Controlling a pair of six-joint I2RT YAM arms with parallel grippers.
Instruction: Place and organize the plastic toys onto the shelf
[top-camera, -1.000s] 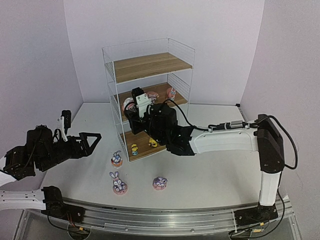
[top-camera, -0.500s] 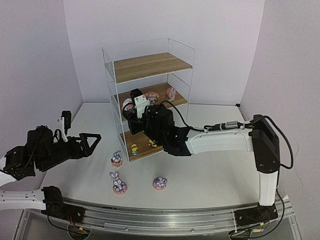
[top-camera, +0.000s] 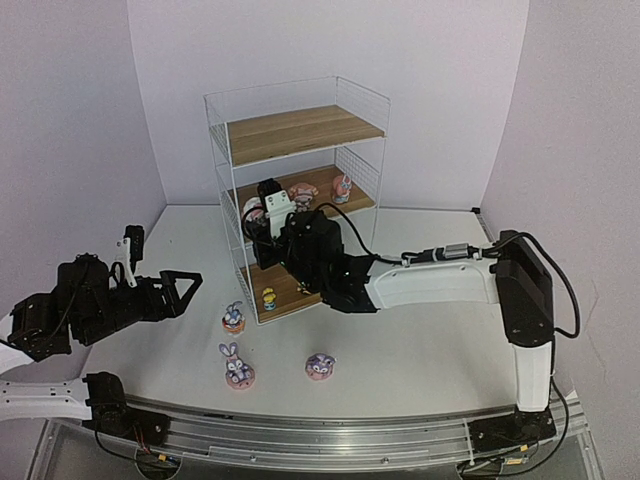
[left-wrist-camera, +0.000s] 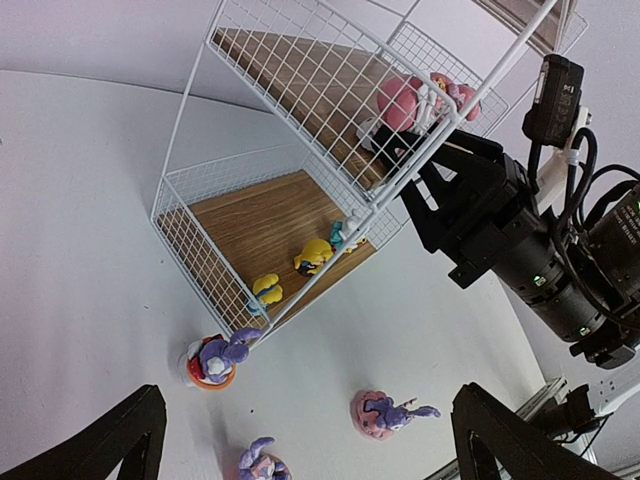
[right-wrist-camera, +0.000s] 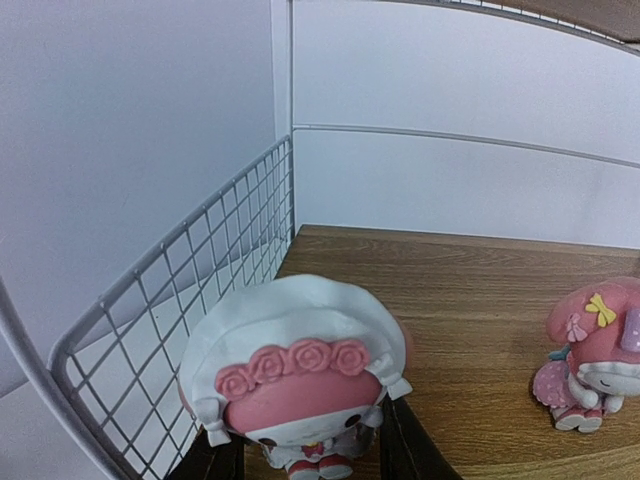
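Pink-and-white figurine (right-wrist-camera: 295, 385), pinched in my right gripper (right-wrist-camera: 305, 458), has moved deeper into the middle tier of the shelf (top-camera: 300, 132) than a second ago, near its left mesh wall. It wears a white bonnet with a row of pink roses. Left of the shelf my left gripper (top-camera: 190, 292) hovers, jaws wide apart; my right arm reaches in from the shelf's front right.

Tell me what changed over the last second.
The right gripper, shut on the pink-and-white round plastic figurine, pushed further left and deeper over the middle wooden board of the white wire shelf. Nothing was let go. The left gripper stayed open, barely shifting; the three purple bunny figurines on the table did not move.
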